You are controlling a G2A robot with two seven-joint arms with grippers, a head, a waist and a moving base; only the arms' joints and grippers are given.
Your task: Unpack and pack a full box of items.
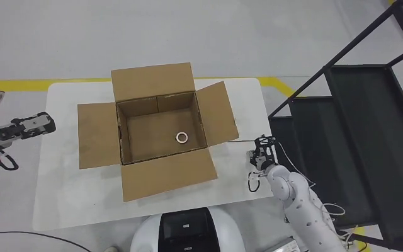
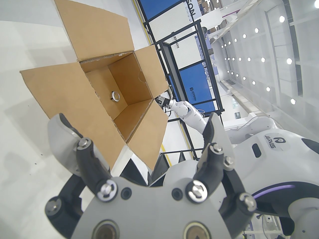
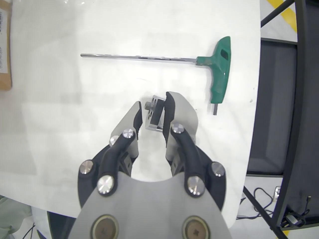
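At the table's right edge – right gripper (image 3: 154, 101): it is sitting low over the white table (image 1: 75, 195), jaws narrowed around a small metal block (image 3: 150, 118). One pad is touching the block and the other is standing a sliver off, so nothing is looking firmly gripped.
Left gripper (image 2: 136, 119): it is hanging off the table's opposite edge, well apart from the box, jaws spread wide and holding nothing.
Box (image 1: 156, 105): it is standing mid-table with all four flaps folded out.
Ring (image 1: 182, 137): it is lying flat on the box floor, apart from the walls.
Hex key (image 3: 201, 60): it is lying flat just beyond the block, its green handle toward the table edge.
Step in hand: the box is looking nearly emptied, so this is probably the block being set down or taken up. I cannot tell which.
Next move: if releasing, the jaws are needing to widen and lift straight off. If packing, they are needing to close squarely first.
Block's look: bright machined metal, drilled with several holes and carrying a bolt on one face – compact, hard and likely slippery.
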